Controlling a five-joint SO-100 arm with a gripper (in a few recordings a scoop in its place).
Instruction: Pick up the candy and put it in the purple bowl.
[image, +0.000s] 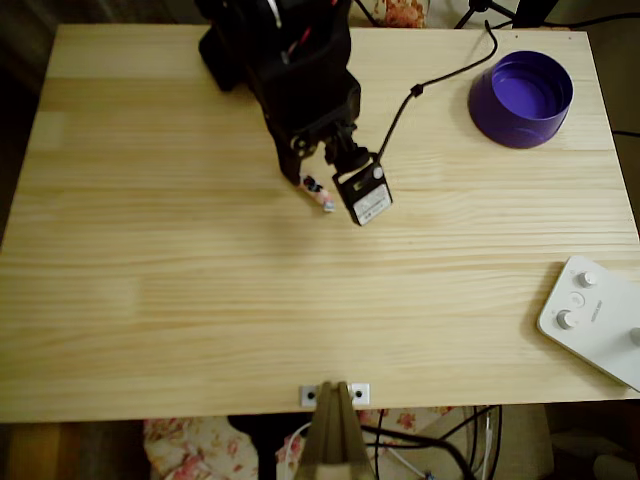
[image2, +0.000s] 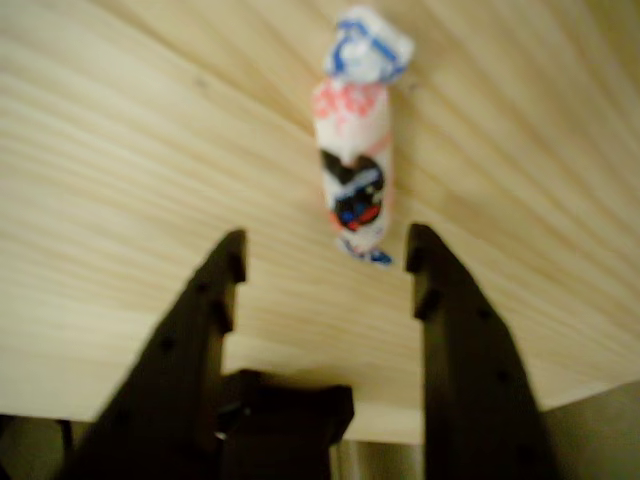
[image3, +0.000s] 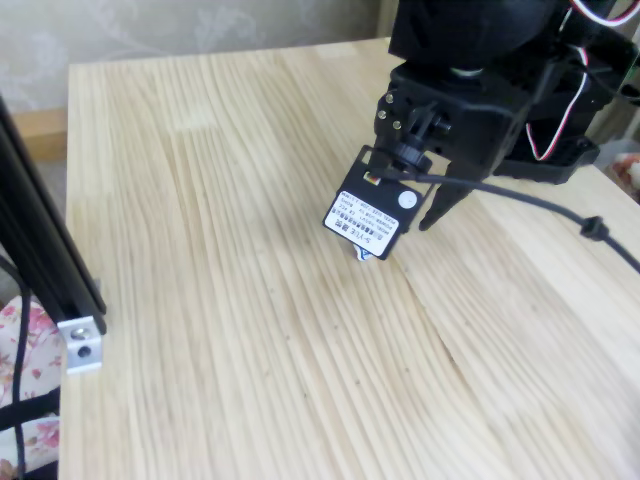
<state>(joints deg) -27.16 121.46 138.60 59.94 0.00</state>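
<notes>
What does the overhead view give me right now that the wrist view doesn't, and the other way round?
Overhead alone: the purple bowl at the table's far right corner and a white box with knobs at the right edge.
Wrist alone: the open gripper with its fingertips just short of the candy, and the candy's dark middle mark.
Both: the candy lying on the wooden table, not yet gripped.

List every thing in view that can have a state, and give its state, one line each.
candy: wrapped, lying flat on the table, just ahead of the open fingertips, not gripped.
gripper: open, fingers apart, low over the table, holding nothing.
purple bowl: upright near the table's far right corner in the overhead view, nothing in it.
white box with knobs: flat at the table's right edge, untouched.
</notes>
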